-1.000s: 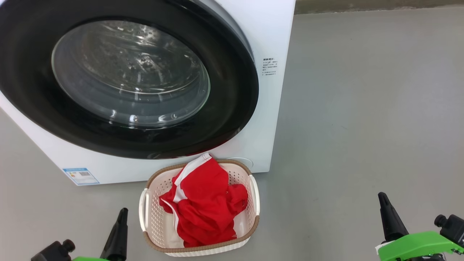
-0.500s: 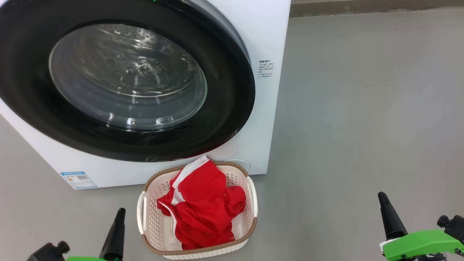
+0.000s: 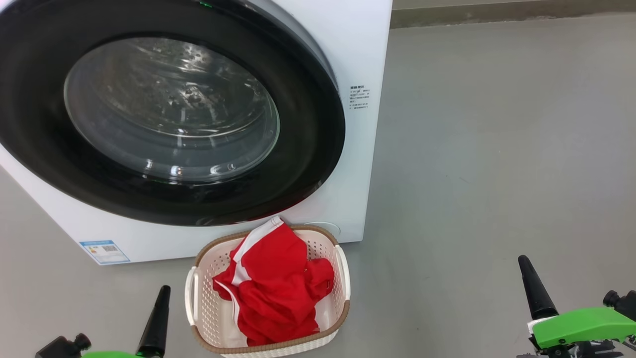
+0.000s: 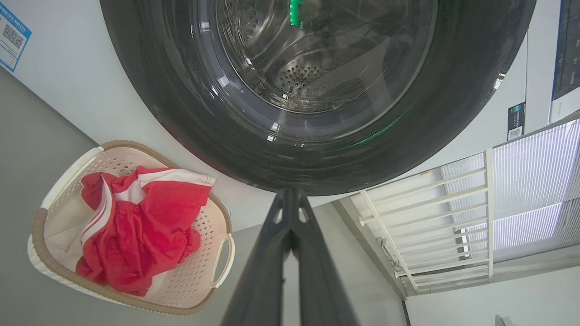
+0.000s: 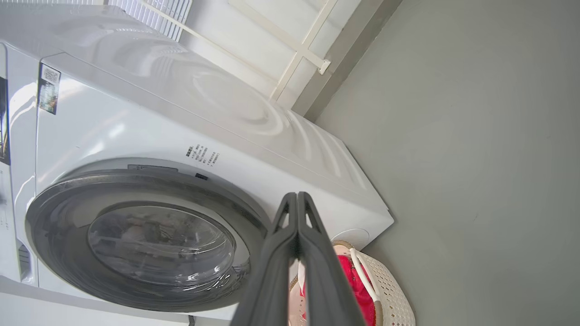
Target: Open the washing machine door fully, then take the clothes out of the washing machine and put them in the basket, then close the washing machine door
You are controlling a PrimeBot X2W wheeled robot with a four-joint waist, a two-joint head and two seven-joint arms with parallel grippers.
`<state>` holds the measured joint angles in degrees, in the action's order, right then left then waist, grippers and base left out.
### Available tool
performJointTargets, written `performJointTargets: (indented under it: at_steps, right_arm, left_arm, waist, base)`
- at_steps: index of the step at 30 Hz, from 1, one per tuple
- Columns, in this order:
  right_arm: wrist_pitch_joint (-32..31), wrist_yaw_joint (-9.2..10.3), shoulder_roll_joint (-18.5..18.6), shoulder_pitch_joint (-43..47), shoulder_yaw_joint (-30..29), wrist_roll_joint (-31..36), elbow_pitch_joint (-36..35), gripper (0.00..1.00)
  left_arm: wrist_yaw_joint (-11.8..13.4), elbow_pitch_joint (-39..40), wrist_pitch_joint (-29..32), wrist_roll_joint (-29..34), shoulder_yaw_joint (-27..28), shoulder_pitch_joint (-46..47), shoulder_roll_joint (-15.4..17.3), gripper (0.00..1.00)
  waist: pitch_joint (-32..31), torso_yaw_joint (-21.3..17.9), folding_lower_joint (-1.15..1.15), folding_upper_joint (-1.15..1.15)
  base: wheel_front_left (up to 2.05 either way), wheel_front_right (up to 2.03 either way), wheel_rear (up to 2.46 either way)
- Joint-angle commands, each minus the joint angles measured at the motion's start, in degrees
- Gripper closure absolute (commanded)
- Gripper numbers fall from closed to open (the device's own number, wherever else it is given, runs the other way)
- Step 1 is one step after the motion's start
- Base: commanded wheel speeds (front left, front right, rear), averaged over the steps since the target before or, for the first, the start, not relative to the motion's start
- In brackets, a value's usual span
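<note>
Head view with both wrist views. The washing machine door lay shut, flush against the front of the white washing machine, with the steel drum visible through its glass. The basket stood on the grey floor just in front of the machine, at 6 o'clock from the door. It held the red clothes, bunched, with a white-striped edge lifted over the rim toward 12 o'clock. The left hand hovered at 8 o'clock from the basket, near it; its fingers were pressed together and held nothing. The right hand hovered at 4 o'clock, well apart from the basket, likewise pressed together and empty.
</note>
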<state>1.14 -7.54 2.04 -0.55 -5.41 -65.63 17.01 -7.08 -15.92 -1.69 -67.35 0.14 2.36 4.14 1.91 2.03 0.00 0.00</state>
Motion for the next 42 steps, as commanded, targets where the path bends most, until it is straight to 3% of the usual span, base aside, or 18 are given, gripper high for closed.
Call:
performJointTargets:
  at_steps: [1,42]
  right_arm:
    - [-0.5,0.03,0.8,-2.8,0.1,-2.6,-1.7,1.00]
    - [-7.3,0.05,0.9,-5.5,-1.1,-25.3,-2.9,1.00]
  left_arm:
    - [-0.3,1.6,0.5,-2.2,1.9,2.4,0.3,1.00]
    - [-0.4,1.9,7.2,-24.3,5.4,3.7,-0.6,1.00]
  waist:
    - [-0.1,-0.1,0.00,0.00]
    - [-1.7,-1.9,0.00,0.00]
  base:
    - [0.00,0.00,0.00]
    - [0.00,0.00,0.00]
